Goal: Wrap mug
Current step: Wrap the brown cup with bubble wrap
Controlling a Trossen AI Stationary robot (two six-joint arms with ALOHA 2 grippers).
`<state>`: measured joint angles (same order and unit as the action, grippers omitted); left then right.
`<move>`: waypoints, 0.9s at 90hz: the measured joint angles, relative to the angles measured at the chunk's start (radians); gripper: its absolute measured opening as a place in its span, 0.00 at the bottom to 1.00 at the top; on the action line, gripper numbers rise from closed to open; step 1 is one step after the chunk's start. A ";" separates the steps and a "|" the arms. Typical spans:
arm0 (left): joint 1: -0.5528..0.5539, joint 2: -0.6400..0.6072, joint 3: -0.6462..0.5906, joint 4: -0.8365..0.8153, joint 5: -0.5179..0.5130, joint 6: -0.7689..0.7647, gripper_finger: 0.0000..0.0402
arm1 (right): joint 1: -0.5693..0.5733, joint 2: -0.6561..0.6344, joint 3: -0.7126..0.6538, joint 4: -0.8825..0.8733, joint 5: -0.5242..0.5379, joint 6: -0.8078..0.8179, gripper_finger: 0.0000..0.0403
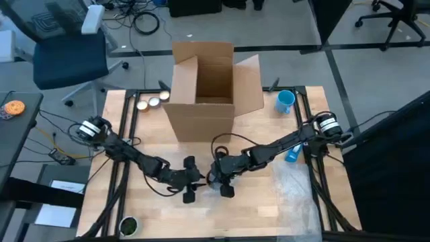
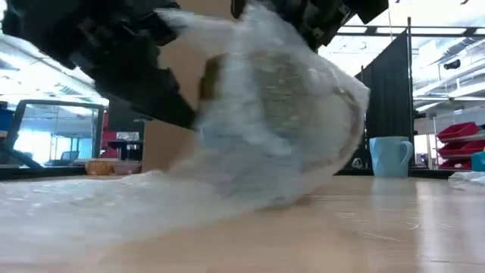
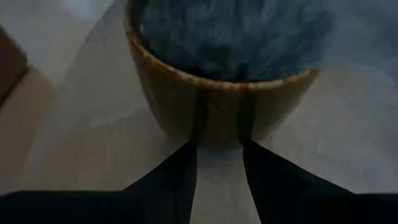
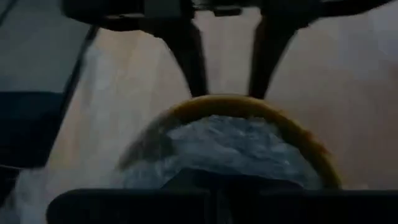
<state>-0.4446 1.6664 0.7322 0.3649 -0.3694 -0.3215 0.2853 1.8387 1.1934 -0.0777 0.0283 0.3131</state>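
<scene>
A tan mug (image 2: 284,98) sits tilted inside clear bubble wrap (image 2: 151,205), near the table's front middle. The wrap's lower bulge rests on the table, and more of it trails across the wood. Wrap also fills the mug's mouth (image 4: 230,143). My left gripper (image 1: 195,179) is open by a narrow gap, with its fingertips on the mug's outer wall (image 3: 217,106). My right gripper (image 1: 216,176) faces it from the other side. It is slightly open, and its tips are at the mug's mouth. My left gripper sets both fingertips (image 3: 198,121) against the mug's outer wall just below the rim (image 3: 221,134), coming in about level from the table's left. Nothing shows between the fingers. My right gripper (image 4: 214,180) has its parted fingers at the mug's rim, from the table's right. The wrap does not hide its tips.
An open cardboard box (image 1: 208,87) stands at the back middle. A blue mug (image 1: 285,101) stands to its right, and a blue object (image 1: 292,153) lies by the right arm. Small round items (image 1: 151,102) lie to the left of the box. Loose wrap (image 1: 295,181) covers the front right.
</scene>
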 joint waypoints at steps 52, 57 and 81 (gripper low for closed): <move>0.055 0.091 0.028 0.128 -0.016 0.070 0.29 | 0.018 0.007 0.037 -0.268 -0.053 0.056 0.05; 0.063 0.091 0.028 0.127 -0.034 0.082 0.29 | 0.019 0.009 0.063 -0.320 -0.052 0.054 0.09; 0.088 0.091 0.027 0.151 -0.055 0.085 0.29 | 0.019 0.012 0.184 -0.442 -0.048 0.052 0.23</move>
<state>-0.3566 1.7573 0.7597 0.5159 -0.4248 -0.2362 0.3039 1.8511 1.3773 -0.5197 -0.0196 0.3653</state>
